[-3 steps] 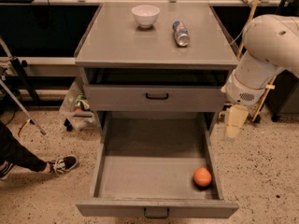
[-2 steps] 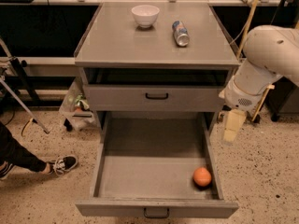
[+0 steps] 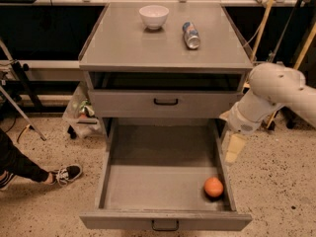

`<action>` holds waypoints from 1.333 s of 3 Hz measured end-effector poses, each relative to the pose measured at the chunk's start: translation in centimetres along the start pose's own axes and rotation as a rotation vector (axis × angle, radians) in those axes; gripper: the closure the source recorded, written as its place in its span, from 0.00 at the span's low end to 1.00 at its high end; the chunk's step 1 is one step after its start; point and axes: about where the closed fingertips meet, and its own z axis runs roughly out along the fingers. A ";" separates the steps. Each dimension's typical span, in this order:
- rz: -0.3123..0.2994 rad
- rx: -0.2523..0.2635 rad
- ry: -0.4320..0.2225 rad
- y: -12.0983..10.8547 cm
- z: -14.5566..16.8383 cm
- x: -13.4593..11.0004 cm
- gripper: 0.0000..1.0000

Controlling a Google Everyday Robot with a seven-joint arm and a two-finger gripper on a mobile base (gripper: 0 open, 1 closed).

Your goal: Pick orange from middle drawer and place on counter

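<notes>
Since a second ago the white arm [image 3: 269, 95] has swung lower and inward, and the gripper [image 3: 234, 148] has dropped from beside the cabinet to hang over the right side wall of the middle drawer [image 3: 158, 189]. It points downward as a single pale shape, and whether it is spread or closed cannot be told from this angle; nothing shows in its grasp. The orange [image 3: 214, 187] has not shifted: it lies on the drawer's flat grey floor in the front right corner, close to the right wall and near the front panel, below the gripper and apart from it. The middle drawer stands pulled fully out, its dark handle at the bottom edge of the view. Above it the shallower upper drawer [image 3: 166, 102] is pushed in (its black bar handle faces forward). On the counter [image 3: 128, 43] a white bowl [image 3: 153, 16] sits upright toward the back, and a silver-and-blue can [image 3: 191, 35] lies on its side just to the right of it, the two apart. At the left, a person's leg and dark sneaker [image 3: 66, 173] rest on the speckled floor [image 3: 276, 191].
</notes>
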 end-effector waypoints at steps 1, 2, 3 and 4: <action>-0.069 -0.019 0.010 0.2 5.1 -0.6 0.00; -0.071 -0.017 0.010 0.2 5.4 -0.6 0.00; -0.108 -0.023 0.008 -0.3 8.6 -0.9 0.00; -0.161 -0.019 -0.005 -1.7 14.2 0.2 0.00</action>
